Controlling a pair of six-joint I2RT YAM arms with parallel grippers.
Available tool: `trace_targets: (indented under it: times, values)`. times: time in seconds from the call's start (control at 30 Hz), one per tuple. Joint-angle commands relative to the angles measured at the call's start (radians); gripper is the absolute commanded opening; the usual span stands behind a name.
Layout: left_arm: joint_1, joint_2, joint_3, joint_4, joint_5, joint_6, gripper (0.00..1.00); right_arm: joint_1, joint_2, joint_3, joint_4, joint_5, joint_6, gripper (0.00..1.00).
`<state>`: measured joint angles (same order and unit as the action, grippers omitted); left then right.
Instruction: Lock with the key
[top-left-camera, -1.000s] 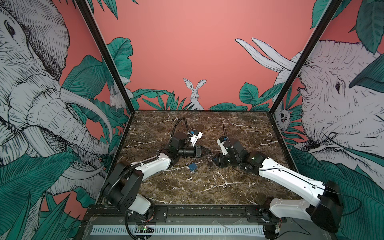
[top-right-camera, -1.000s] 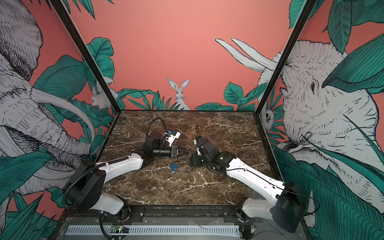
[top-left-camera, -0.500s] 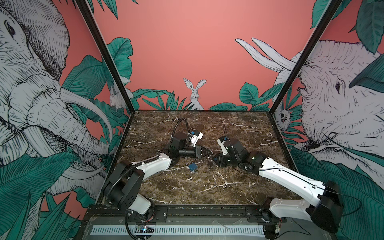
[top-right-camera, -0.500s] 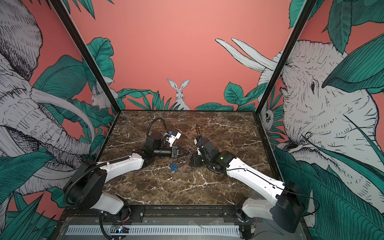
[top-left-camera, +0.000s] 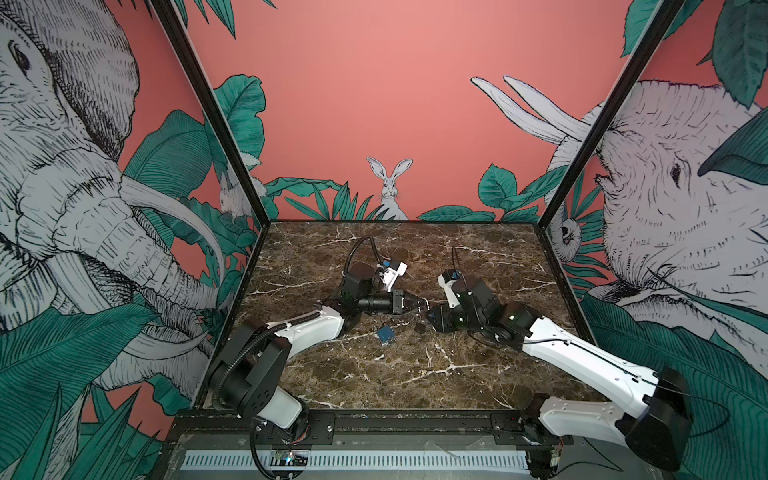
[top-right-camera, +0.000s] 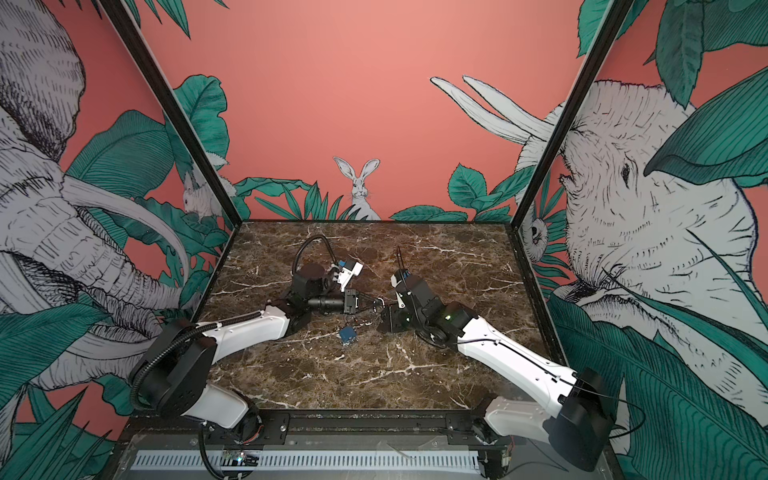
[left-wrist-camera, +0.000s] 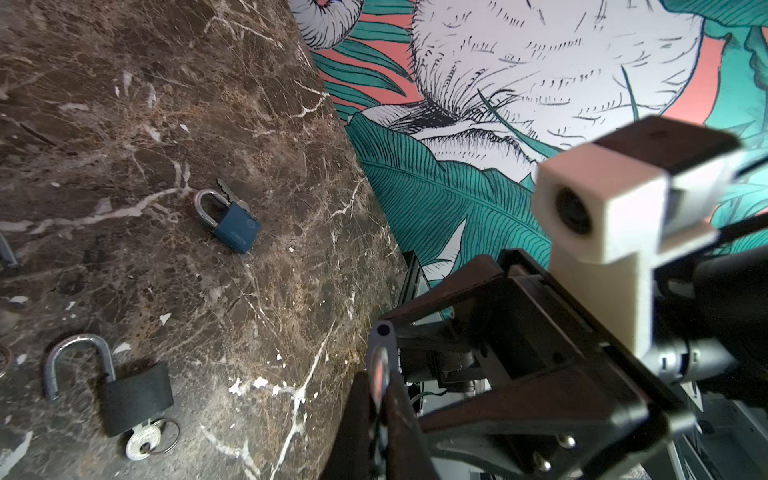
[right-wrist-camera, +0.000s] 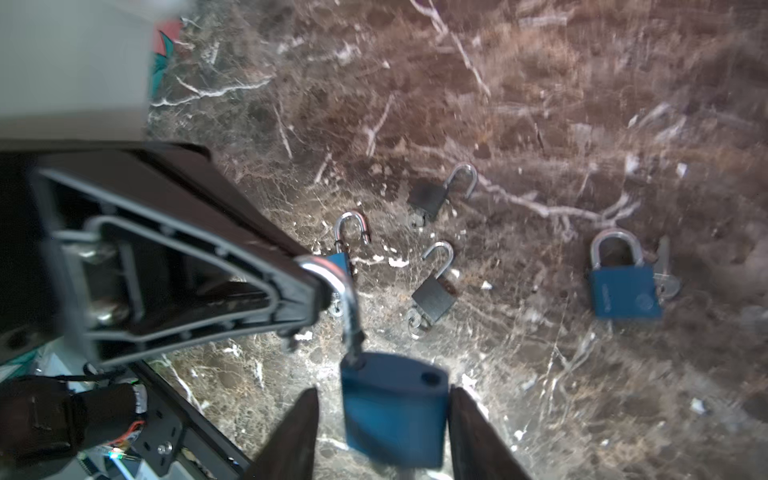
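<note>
While your left gripper (right-wrist-camera: 319, 286) is pinched tight on the open shackle (right-wrist-camera: 347, 303), the blue padlock (right-wrist-camera: 395, 411) hangs clear of the bench (right-wrist-camera: 540, 104). Its body sits between the parted fingers of your right gripper (right-wrist-camera: 383, 392), with a gap showing on one side. You're at the closing step, I'd judge. Next, line the free shackle leg over its hole (right-wrist-camera: 432, 378) and press it home. Its key I cannot make out.

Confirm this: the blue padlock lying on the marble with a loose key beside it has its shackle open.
Wrong. That blue padlock has its shackle closed, both legs seated in the body; the left wrist view shows it. The loose key does lie beside it on the marble.
</note>
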<state>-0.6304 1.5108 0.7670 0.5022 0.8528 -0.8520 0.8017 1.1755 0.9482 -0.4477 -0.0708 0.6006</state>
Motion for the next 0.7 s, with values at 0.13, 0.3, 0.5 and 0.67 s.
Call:
trace_targets:
  times: [0.13, 0.3, 0.5, 0.67]
  values:
    - [-0.004, -0.011, -0.006, 0.122, -0.097, -0.084, 0.00, -0.030, -0.188, -0.094, 0.108, -0.023, -0.003, 0.64]
    - [-0.006, -0.006, -0.003, 0.187, -0.118, -0.144, 0.00, -0.030, -0.221, -0.167, 0.198, -0.092, -0.019, 0.65]
    - [-0.023, -0.033, 0.015, 0.181, -0.129, -0.151, 0.00, -0.030, -0.188, -0.185, 0.261, -0.066, -0.076, 0.59]
    - [-0.034, -0.056, 0.041, 0.124, -0.138, -0.125, 0.00, -0.030, -0.143, -0.175, 0.311, -0.031, -0.126, 0.54]
